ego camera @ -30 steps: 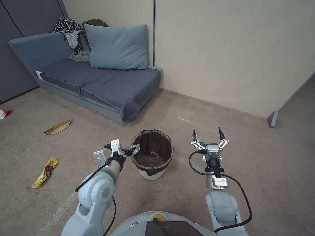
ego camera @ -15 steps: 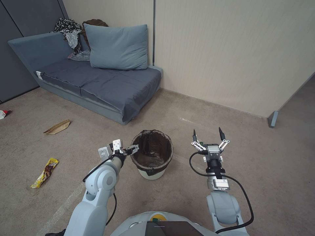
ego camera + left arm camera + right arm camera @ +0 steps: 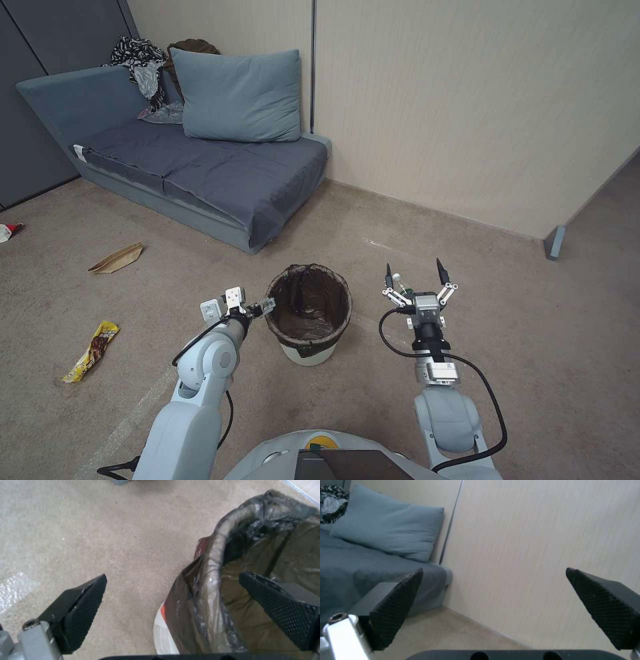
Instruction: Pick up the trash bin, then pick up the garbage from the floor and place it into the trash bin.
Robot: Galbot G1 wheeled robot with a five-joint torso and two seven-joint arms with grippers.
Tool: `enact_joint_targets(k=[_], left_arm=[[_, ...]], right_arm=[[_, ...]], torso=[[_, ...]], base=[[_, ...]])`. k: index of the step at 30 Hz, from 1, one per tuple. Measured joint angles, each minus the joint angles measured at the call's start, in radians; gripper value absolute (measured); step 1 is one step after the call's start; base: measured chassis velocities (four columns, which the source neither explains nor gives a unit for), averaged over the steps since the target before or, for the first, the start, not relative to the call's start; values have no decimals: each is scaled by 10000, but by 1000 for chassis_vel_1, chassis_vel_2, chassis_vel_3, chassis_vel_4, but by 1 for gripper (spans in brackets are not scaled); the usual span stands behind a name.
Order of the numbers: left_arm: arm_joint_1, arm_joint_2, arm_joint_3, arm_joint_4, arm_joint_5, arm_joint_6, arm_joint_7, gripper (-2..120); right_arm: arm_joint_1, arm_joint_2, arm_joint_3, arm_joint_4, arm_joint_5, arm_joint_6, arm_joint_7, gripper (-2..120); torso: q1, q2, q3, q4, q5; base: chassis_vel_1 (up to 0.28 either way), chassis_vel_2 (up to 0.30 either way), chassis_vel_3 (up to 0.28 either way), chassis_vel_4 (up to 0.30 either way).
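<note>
While the left pincer (image 3: 264, 307) hangs at the bin's left side, its fingers stand spread with the rim between them. In the left wrist view one finger (image 3: 80, 610) sits outside over bare carpet and the other finger (image 3: 283, 610) sits inside against the brown liner, so the bagged rim (image 3: 213, 562) runs through the gap. No contact is visible yet; the fingers have not closed.

Bin (image 3: 309, 313): upright on the floor, straight ahead of the robot, between the two arms, just in front of the sofa (image 3: 200, 167) corner. Liner folded over the lip, white wall showing below.

Judgement: the grasp turns on that straddle. The rim section runs roughly along the pincer's reach, so closing should pinch wall and liner together. The liner looks slack and may slip.

Right pincer (image 3: 413, 283): held up to the bin's right, clear of it, fingers wide apart with nothing between, facing the wall (image 3: 536, 542). The left arm is plainly the nearer one.

Garbage lies well off to the left: yellow wrapper (image 3: 91, 351), brown paper bag (image 3: 117, 259), and a red-and-white scrap (image 3: 8, 231) at the view's edge. All untouched.
</note>
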Motion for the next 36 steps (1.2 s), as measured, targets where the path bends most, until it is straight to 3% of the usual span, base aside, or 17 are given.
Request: enact_joint_targets(k=[14, 18, 26, 33, 36], left_arm=[[160, -87, 184, 174, 383, -11, 625, 97], [242, -48, 252, 281, 845, -14, 1285, 97], [157, -58, 223, 509, 907, -14, 1348, 95], [102, -91, 203, 683, 898, -15, 1411, 75], [101, -129, 193, 780, 938, -16, 1553, 61]], right_arm=[[22, 0, -63, -42, 9, 102, -47, 100], [29, 0, -62, -65, 9, 155, -78, 100], [83, 0, -125, -171, 4, 196, -108, 100], [92, -1, -148, -198, 1, 211, -124, 100], [97, 0, -137, -200, 1, 236, -130, 100]], torso=[[0, 0, 0, -1, 0], [0, 0, 0, 0, 0], [0, 0, 0, 0, 0], [0, 0, 0, 0, 0], [0, 0, 0, -1, 0]], base=[[0, 0, 0, 0], [0, 0, 0, 0], [0, 0, 0, 0], [0, 0, 0, 0], [0, 0, 0, 0]])
